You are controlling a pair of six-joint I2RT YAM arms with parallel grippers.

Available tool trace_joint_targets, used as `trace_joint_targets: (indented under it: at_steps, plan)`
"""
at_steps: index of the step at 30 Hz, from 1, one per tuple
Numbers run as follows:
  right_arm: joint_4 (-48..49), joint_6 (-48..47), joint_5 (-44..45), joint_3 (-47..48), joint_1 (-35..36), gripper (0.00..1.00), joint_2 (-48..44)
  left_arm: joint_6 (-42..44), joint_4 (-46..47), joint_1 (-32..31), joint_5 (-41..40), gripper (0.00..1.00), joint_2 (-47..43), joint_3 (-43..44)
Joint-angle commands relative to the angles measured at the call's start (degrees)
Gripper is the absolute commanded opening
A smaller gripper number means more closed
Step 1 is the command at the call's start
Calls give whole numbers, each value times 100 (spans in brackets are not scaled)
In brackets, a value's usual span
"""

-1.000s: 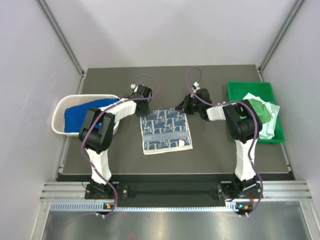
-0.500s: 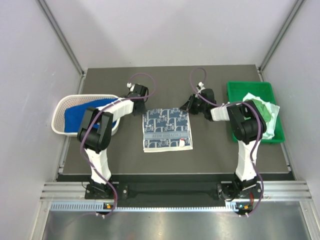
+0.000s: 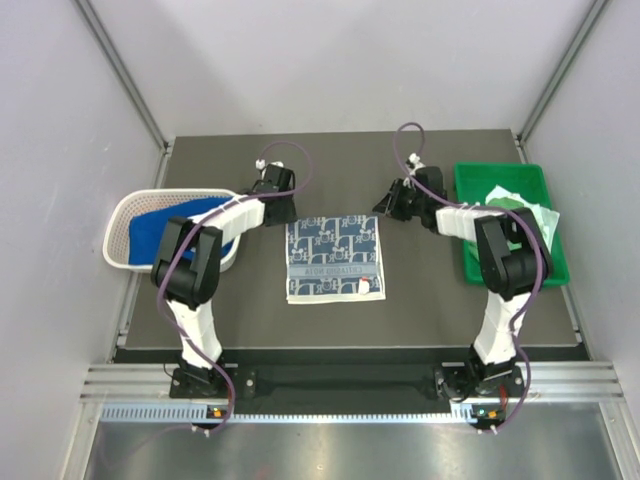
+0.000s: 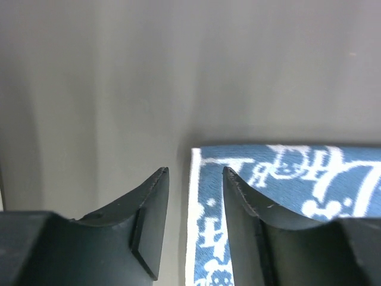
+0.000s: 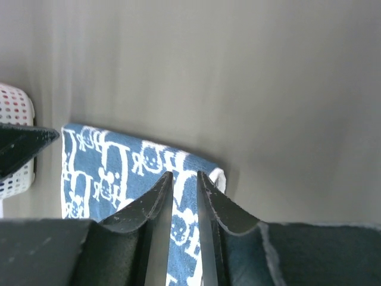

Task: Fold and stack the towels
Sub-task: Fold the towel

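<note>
Your left gripper (image 4: 196, 171) and right gripper (image 5: 184, 174) now open and free the far corners of the blue-and-white printed cloth towel (image 3: 333, 258); the fold seems done.

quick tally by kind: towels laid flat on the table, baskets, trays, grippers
towels laid flat: 1, the printed blue towel
baskets: 1, the white basket
trays: 1, the green tray
grippers: 2, the left gripper and the right gripper
total: 5
</note>
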Motion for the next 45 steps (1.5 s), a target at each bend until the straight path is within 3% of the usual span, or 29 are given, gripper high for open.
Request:
trace_joint_targets:
  at_steps: [1, 8, 16, 27, 36, 41, 45]
  plan:
    - [-472, -383, 213, 324, -30, 24, -479, 254, 273, 32, 331, 48, -345, 137]
    - [-1044, -875, 776, 306, 215, 31, -506, 352, 62, 41, 771, 52, -21, 277]
    - [-1256, -1324, 1356, 605, 611, 42, -49, 237, -131, 41, 508, 52, 322, 418]
    - [-1660, -1377, 2006, 939, 804, 41, 347, 167, -35, 32, 296, 50, 516, 295]
    - [-1581, -1403, 1989, 1088, 901, 40, 514, 53, 202, 32, 568, 40, 613, 181]
    - [-1642, -1394, 2042, 1045, 893, 31, 523, 26, 343, 41, 674, 31, 648, 128]
    - [-1625, -1421, 2077, 1027, 875, 20, 488, 18, 536, 32, 744, 16, 613, 41]
